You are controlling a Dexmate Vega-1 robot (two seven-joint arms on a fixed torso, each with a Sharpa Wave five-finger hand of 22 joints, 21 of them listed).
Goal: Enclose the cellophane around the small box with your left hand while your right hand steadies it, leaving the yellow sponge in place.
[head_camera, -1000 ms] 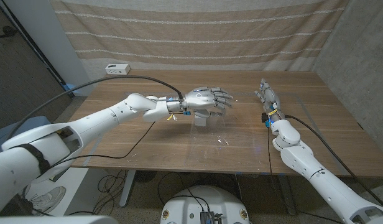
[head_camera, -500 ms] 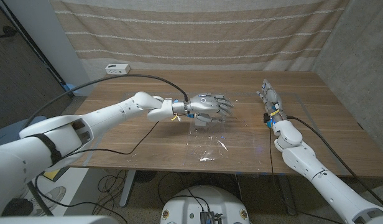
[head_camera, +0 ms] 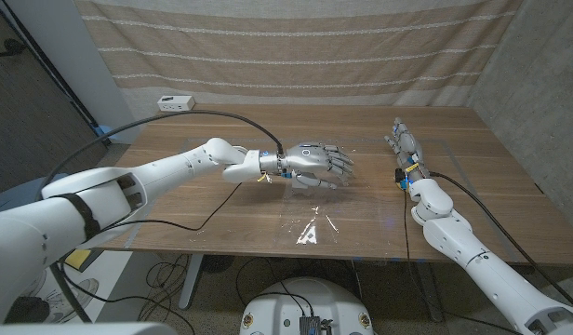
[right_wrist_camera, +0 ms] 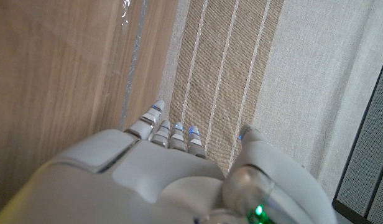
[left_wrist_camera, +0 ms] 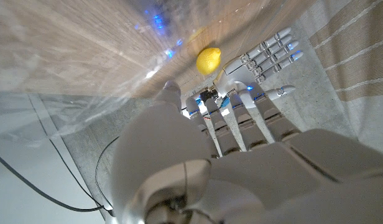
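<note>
Bare table lies open nearer the robot than the left hand; crinkled cellophane spreads just below it. The right hand stands well apart, with bare wood between.

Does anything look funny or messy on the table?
Yes. The cellophane lies crinkled across the table in front of the left robot hand, not wrapped round anything. The right robot hand stands off to the side, steadying nothing. A yellow rounded thing shows in the left wrist view.
</note>
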